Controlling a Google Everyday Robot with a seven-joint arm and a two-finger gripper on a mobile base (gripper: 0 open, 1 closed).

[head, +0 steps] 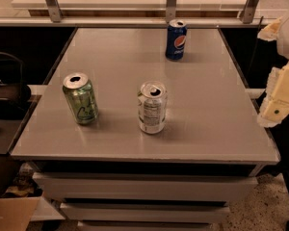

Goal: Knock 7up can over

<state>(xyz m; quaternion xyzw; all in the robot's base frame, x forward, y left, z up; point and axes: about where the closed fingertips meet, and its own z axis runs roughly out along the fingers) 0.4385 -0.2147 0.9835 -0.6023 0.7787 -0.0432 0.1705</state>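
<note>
A: Grey table (216, 129); gripper (278, 102) hangs off its right edge. Open or closed: open.
B: 7up can (152, 108)?
A: Upright, front-centre, well left of gripper. I'd push leftward, high up.
</note>
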